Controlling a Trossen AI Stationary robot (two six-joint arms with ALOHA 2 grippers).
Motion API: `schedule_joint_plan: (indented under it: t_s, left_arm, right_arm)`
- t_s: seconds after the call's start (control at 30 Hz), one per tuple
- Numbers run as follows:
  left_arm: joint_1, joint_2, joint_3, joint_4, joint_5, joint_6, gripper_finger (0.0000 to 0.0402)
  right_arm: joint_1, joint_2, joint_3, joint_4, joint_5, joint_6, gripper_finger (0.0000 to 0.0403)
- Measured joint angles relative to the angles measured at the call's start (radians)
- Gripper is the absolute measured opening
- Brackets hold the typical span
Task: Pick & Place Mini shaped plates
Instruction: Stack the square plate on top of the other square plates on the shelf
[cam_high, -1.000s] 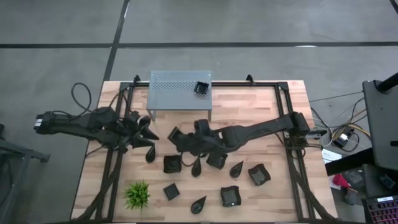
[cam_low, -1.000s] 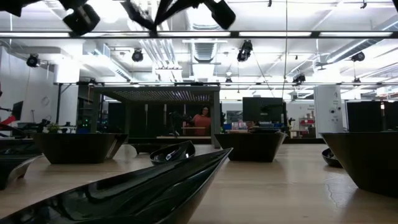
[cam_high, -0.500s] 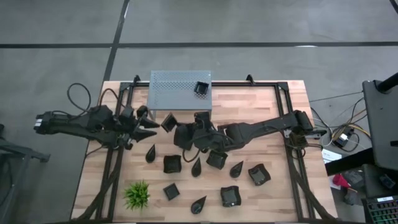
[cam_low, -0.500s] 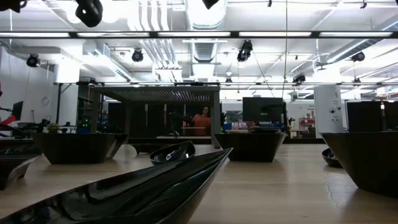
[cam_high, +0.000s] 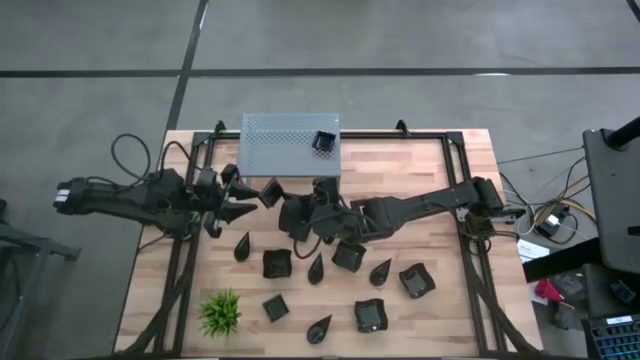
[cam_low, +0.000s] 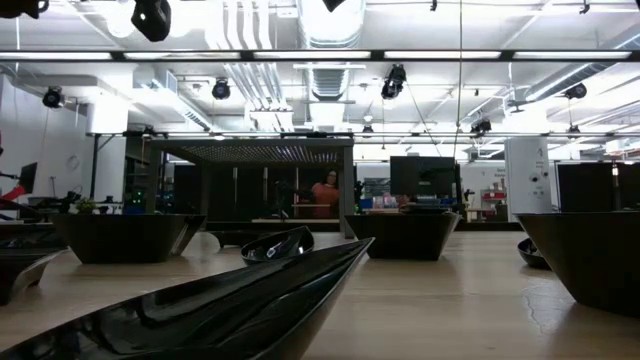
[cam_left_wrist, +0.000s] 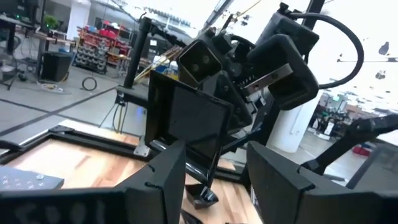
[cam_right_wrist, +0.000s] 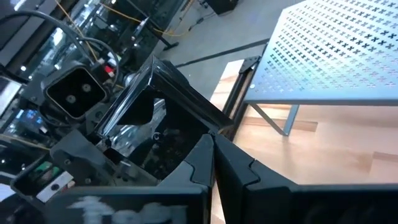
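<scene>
My right gripper (cam_high: 283, 205) is shut on a black square mini plate (cam_high: 270, 193), held in the air over the table's left half, in front of the grey perforated stand (cam_high: 290, 150). My left gripper (cam_high: 248, 204) stands open right beside it. In the left wrist view the plate (cam_left_wrist: 189, 127) stands on edge just beyond the open fingers (cam_left_wrist: 155, 186); I see no touch. Another square plate (cam_high: 325, 142) rests on the stand's top. Several more black plates (cam_high: 345, 270), square and teardrop-shaped, lie on the wooden table. My right gripper pinches the square plate's rim (cam_right_wrist: 200, 138) between its two shut fingers (cam_right_wrist: 233, 168). The fingers come nearly level from the table's right side. The plate is lifted clear of the table and tipped up on edge, its face turned toward my left gripper.
A small spiky green plant (cam_high: 220, 313) stands near the front left corner. A black frame (cam_high: 455, 200) runs around the tabletop. In the low view the plates (cam_low: 240, 300) loom close at table height, and a person stands far off in the room.
My right gripper has lifted the square plate off the table and carried it up and toward the far left, to my left gripper, tipping it on edge. My left gripper has rolled at the wrist and tipped up to face the plate, staying open.
</scene>
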Motion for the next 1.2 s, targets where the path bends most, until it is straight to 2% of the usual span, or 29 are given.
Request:
schedule_joint_plan:
  t_s: [0.43,0.67,0.9,1.2]
  left_arm:
    - [0.000,0.055,0.000,0.061,0.000,-0.013,0.0153]
    - [0.000,0.056,0.000,0.060,0.001,-0.026,0.0102]
    - [0.000,0.056,0.000,0.064,0.005,-0.026,0.0010]
    - [0.001,0.056,0.000,0.093,0.028,-0.073,0.0001]
  right_arm:
    - [-0.002,0.001,0.000,0.013,0.006,-0.013,0.0008]
    - [-0.002,0.001,0.000,0.013,0.006,-0.013,0.0008]
    - [-0.002,0.001,0.000,0.013,0.002,-0.013,0.0008]
    - [-0.001,0.001,0.000,0.016,-0.005,-0.048,0.0008]
